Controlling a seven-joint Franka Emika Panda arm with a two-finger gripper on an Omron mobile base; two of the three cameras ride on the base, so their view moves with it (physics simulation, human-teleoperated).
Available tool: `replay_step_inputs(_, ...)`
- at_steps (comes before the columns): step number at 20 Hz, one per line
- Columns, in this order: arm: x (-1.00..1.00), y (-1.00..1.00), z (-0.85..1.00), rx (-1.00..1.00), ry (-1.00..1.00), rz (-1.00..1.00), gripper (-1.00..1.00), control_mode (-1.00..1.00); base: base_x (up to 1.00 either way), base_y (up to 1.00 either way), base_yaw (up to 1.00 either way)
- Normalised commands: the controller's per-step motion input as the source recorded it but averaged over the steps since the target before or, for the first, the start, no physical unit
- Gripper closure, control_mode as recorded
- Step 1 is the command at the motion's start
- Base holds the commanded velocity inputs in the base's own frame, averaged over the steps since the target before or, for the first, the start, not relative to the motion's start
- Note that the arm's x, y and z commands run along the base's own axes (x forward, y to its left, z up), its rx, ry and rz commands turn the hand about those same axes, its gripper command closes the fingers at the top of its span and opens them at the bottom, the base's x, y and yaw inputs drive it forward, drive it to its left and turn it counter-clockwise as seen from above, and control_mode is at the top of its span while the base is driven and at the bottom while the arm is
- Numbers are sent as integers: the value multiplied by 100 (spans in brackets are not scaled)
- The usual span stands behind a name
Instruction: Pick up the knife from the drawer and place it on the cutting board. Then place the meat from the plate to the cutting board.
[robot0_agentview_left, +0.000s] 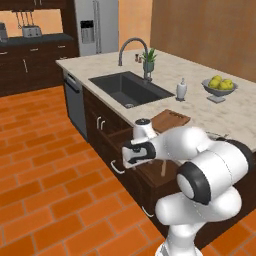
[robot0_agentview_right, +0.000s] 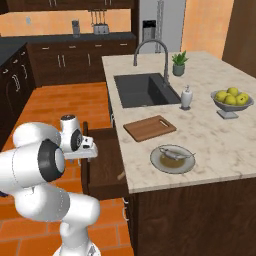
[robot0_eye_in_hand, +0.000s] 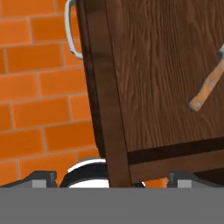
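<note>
Knife (robot0_eye_in_hand: 209, 83) handle in open drawer (robot0_eye_in_hand: 157, 74)

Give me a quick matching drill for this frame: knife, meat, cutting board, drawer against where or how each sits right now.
Things:
1. knife
2. meat
3. cutting board
4. drawer

Places or states:
A. on the plate
B. pulled open from the island front
C. lying inside the drawer
D. bare, on the counter near the sink

Pairs: 1-C, 2-A, 3-D, 4-B
</note>
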Motion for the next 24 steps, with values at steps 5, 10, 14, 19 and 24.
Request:
replay_step_inputs(5, 1, 0, -70, -7, 10, 3, -100, -100, 0, 0, 0)
replay_step_inputs(10, 0, 0, -36, 0, 2, 1, -100, -100, 0, 0, 0)
replay_step_inputs(14, 0, 0, -28, 0, 0, 0, -100, -100, 0, 0, 0)
replay_step_inputs(19, 0, 0, -43, -3, 3, 0, -100, -100, 0, 0, 0)
replay_step_inputs(24, -15, 15, 5, 1, 0, 1, -100, -100, 0, 0, 0)
